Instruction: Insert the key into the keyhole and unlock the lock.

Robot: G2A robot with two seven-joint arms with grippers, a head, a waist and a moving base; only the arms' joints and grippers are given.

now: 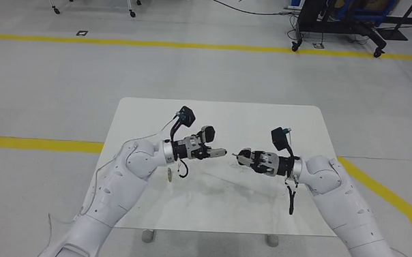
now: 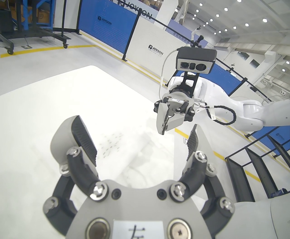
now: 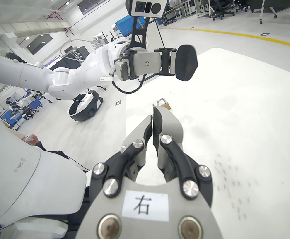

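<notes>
Table (image 1: pixel 261 123): white, matt, scuffed.
Lock (image 3: pixel 163 104): brassy metal body, shiny shackle.
Key (image 2: pixel 167 118): thin dark metal.
Left gripper (image 2: pixel 136 135) pads (image 2: pixel 83 135): black, ribbed, matt.
Right gripper (image 3: pixel 153 117) fingers (image 3: pixel 170 122): smooth grey metal.

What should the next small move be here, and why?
Probably lower the open left gripper to the lock: it lies on the table, ungrasped, while the right gripper is shut on what looks like the key. Holding the lock steady likely comes before insertion.
</notes>
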